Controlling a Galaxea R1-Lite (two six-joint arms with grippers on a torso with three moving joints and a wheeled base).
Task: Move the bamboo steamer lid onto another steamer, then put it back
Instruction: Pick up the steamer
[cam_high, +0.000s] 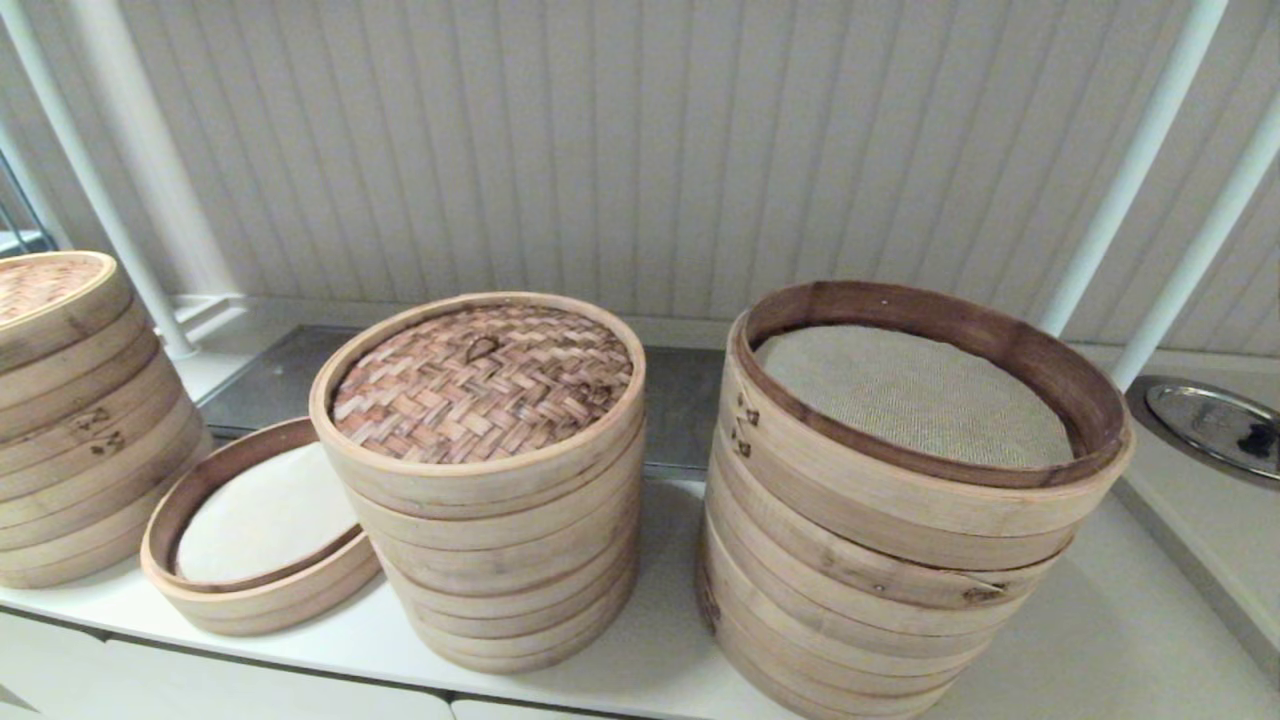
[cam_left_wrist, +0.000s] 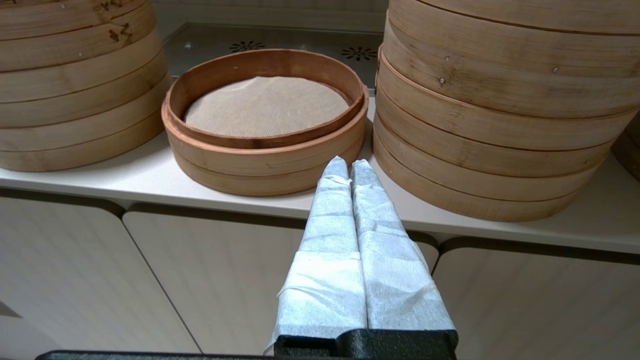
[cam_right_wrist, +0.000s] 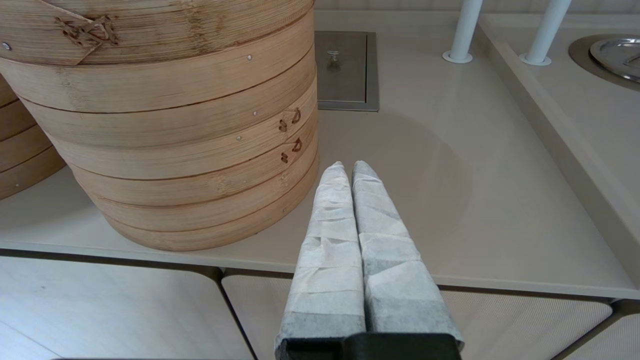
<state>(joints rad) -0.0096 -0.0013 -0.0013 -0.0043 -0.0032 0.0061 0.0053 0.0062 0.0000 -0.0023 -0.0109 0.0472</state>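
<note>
Bamboo steamer lid (cam_high: 482, 382): reddish-brown herringbone weave, rough, matt; pale smooth bamboo rim band. Sits on tall stack (cam_high: 500, 540) of pale bamboo rings, matt, light grain.

Another steamer (cam_high: 255, 535): pale bamboo outside, darker brown inner wall, white liner w/ fine mesh texture.

Wide stack (cam_high: 880, 590): bamboo w/ visible grain, small pins, woven lashings; beige cloth liner, coarse weave.

Bench (cam_high: 1100, 640): off-white, smooth, low sheen. Inset plate (cam_right_wrist: 345, 70): brushed metal.

Left tool (cam_left_wrist: 348, 167) & right tool (cam_right_wrist: 348, 170): fingers wrapped in pale bluish paper-like tape, wrinkled, matt, pressed together; black textured plastic base.
</note>
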